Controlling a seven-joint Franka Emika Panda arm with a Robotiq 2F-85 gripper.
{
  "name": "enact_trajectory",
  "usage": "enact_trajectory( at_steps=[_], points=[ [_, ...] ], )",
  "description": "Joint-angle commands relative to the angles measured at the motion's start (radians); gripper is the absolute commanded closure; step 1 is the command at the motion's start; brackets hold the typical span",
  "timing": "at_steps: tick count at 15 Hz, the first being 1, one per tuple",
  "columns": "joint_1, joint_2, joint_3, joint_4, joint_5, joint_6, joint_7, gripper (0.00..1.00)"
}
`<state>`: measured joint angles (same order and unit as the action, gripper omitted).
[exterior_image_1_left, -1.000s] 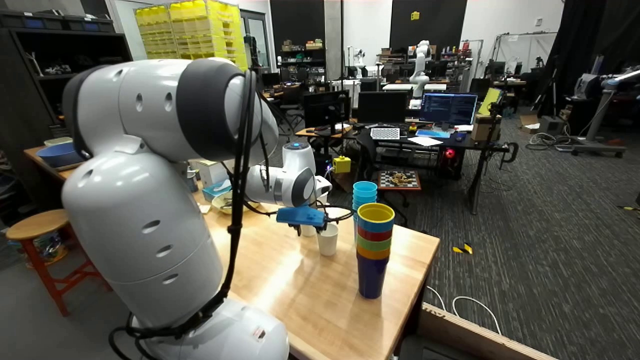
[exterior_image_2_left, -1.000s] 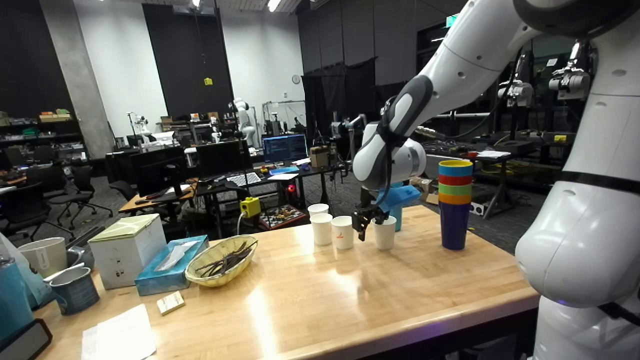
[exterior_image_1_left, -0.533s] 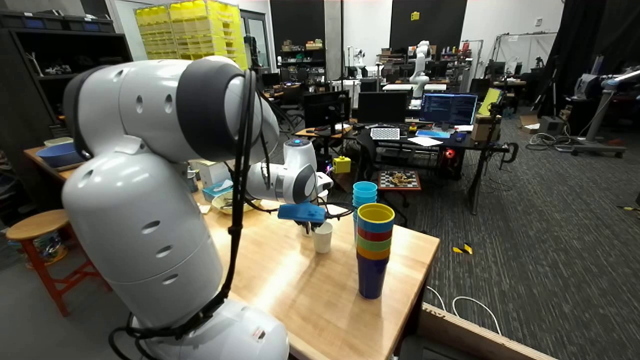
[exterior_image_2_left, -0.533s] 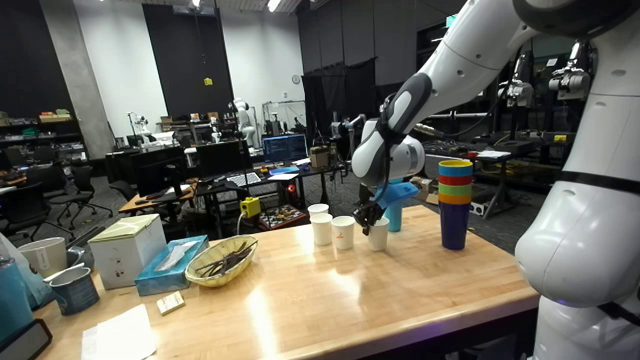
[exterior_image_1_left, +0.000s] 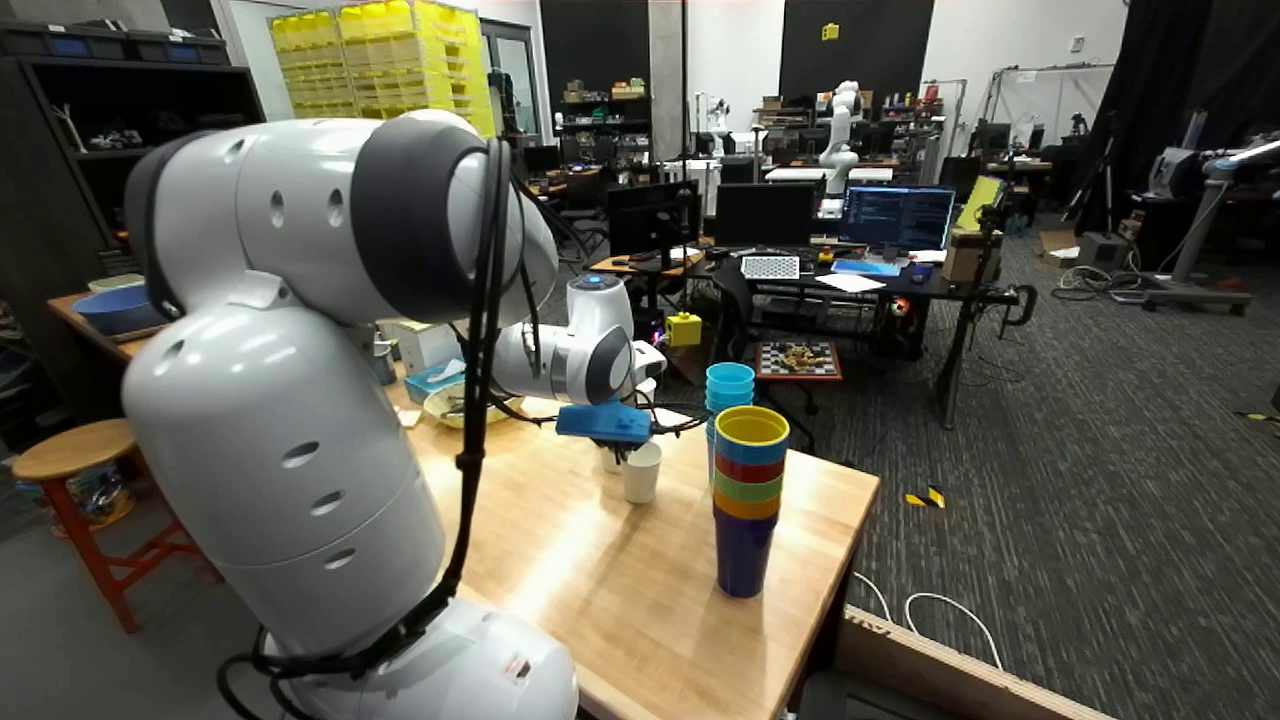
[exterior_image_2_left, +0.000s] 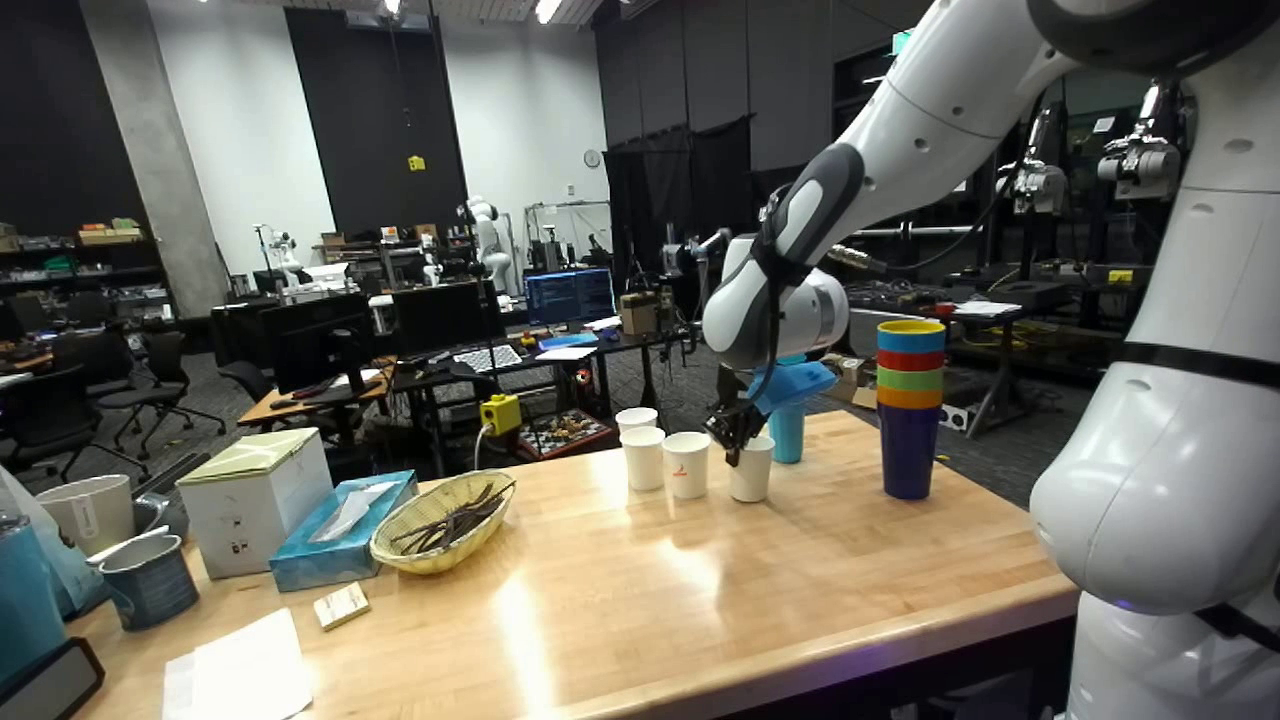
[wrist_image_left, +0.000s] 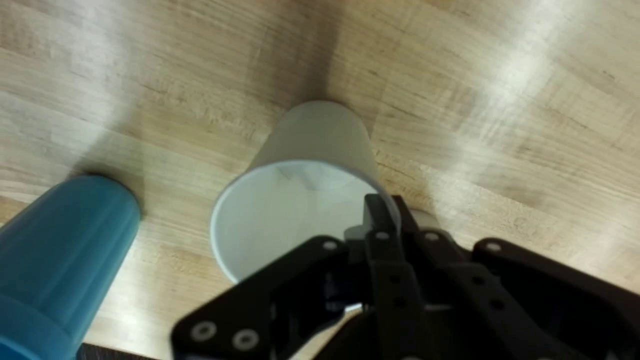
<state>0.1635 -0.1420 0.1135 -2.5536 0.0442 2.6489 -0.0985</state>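
Background robot arms (exterior_image_1_left: 839, 135) and computer monitors (exterior_image_1_left: 897, 218) mark a lab.

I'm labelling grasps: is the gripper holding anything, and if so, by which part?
The white cup, by its rim: the gripper is closed there, with one finger inside the cup and the other outside.

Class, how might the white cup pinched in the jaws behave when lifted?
The white cup is probably light, as its wall looks thin at the rim; that wall may also flex when squeezed. Pinched at one side only, it might tilt.
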Motion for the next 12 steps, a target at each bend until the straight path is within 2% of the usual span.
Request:
enact_trajectory(
  at_steps=[1, 9, 12],
  points=[
    [-0.005, -0.068, 0.014, -0.023, -0.03, -0.022, 0.029, 0.99],
    [0.008, -0.257, 0.051, 0.003, -0.088, -0.221, 0.036, 0.99],
    [0.01, -0.278, 0.063, 0.034, -0.115, -0.247, 0.03, 0.99]
  ],
)
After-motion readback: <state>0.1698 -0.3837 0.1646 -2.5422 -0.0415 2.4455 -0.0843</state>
